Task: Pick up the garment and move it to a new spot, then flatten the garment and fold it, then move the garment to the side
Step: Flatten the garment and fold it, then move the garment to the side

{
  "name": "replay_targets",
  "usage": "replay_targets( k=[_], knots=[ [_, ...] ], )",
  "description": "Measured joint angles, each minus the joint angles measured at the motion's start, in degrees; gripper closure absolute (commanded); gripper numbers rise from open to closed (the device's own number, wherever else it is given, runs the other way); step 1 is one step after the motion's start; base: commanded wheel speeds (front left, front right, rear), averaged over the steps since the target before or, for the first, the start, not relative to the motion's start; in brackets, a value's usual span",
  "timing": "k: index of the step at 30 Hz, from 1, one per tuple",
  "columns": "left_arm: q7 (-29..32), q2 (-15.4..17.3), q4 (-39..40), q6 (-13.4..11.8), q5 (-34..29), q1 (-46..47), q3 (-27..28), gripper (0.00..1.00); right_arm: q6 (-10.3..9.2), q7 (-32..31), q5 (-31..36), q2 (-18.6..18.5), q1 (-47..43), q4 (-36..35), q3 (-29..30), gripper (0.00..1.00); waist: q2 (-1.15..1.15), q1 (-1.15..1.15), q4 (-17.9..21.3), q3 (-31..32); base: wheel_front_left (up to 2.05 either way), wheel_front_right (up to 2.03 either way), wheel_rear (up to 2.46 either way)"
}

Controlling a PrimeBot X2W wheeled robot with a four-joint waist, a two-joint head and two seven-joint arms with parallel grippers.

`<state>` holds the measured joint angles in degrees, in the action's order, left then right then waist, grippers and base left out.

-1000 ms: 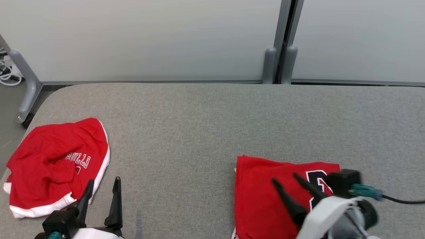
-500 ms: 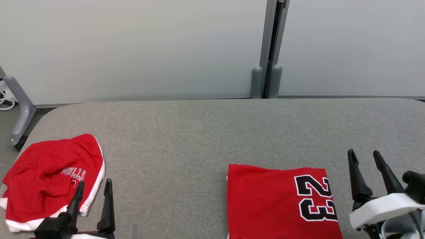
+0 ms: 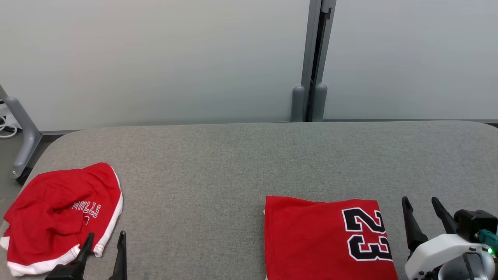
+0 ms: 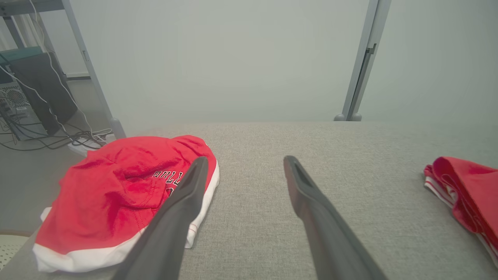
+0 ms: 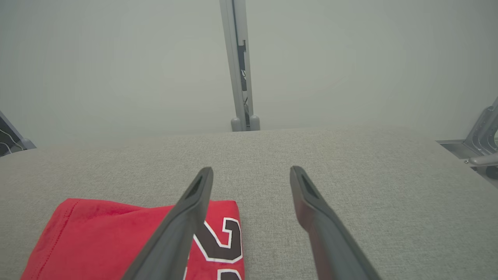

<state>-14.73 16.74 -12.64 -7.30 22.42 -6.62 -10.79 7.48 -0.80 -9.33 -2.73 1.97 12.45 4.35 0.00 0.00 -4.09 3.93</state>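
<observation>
Folded jersey (image 3: 311, 241), red with a black-and-white 23, lies flat on the grey table (image 3: 233, 163). It's on the right half, close to the robot's edge. Neat rectangle, number toward its right side, lower part cut off by the head view's bottom edge.

Right gripper (image 3: 420, 200) hangs just beside the jersey's right edge, not on the cloth. Its two dark fingers are spread wide with nothing between them, tips pointing away from the robot. In the right wrist view one finger crosses the jersey's corner near the number. From the head view the gripper sits off to the side of the cloth.

Left gripper (image 3: 107, 234) is low at the near left, fingers also spread wide and empty.

Crumpled shorts (image 3: 58, 214), red with white trim and BULLS lettering, sit bunched at the table's left end. They're just beside the left gripper. One fingertip overlaps the white hem in the head and left wrist views; can't tell if it touches. Shorts and jersey lie well apart.

Behind the table are pale wall panels (image 3: 155, 58) with a grey post (image 3: 313, 58) between them. Left of the table there's a grey frame leg (image 3: 23, 132). Cables (image 4: 50, 136) lie on the floor there, seen in the left wrist view.
</observation>
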Motion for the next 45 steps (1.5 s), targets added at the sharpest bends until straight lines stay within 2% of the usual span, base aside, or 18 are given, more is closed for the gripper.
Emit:
replay_targets(
  k=[8,31,34,40,42,45],
  knots=[
    [0.09,0.42,-0.13,-0.07,0.38,0.07,0.2,0.0,0.0,-0.71,0.31,-0.01,0.97,1.07,1.44,0.0,0.0,0.0,-0.13,-0.39,0.0,0.0,0.0],
    [0.08,-0.02,-0.03,0.01,1.8,0.05,-0.05,0.0,0.0,-5.84,-0.22,-0.02,0.09,-3.18,1.62,0.0,0.0,0.0,-0.8,-1.53,0.0,0.0,0.0],
    [0.07,-0.34,-0.13,0.02,1.87,0.05,-0.11,0.0,0.0,-9.09,-0.41,0.0,0.07,-3.82,2.02,0.0,0.0,0.0,-1.24,-1.47,0.0,0.0,0.0],
    [-0.01,-0.75,-0.13,0.27,1.88,-0.01,-0.59,0.0,0.0,-26.09,-1.69,-0.01,-0.82,-4.04,4.13,0.0,0.0,0.0,-2.24,-1.61,0.0,0.0,0.0],
    [-0.01,-0.82,-0.12,0.54,1.86,-0.01,-0.83,0.0,0.0,-30.15,-2.75,0.01,-0.72,-4.74,5.13,0.0,0.0,0.0,-2.78,-1.79,0.0,0.0,0.0],
    [-0.02,-0.88,0.13,0.73,1.86,0.02,-0.99,0.0,0.01,-34.78,-0.92,0.03,-0.58,-6.25,5.45,0.0,0.0,0.0,-3.63,-2.33,0.0,0.0,0.0]
  ],
)
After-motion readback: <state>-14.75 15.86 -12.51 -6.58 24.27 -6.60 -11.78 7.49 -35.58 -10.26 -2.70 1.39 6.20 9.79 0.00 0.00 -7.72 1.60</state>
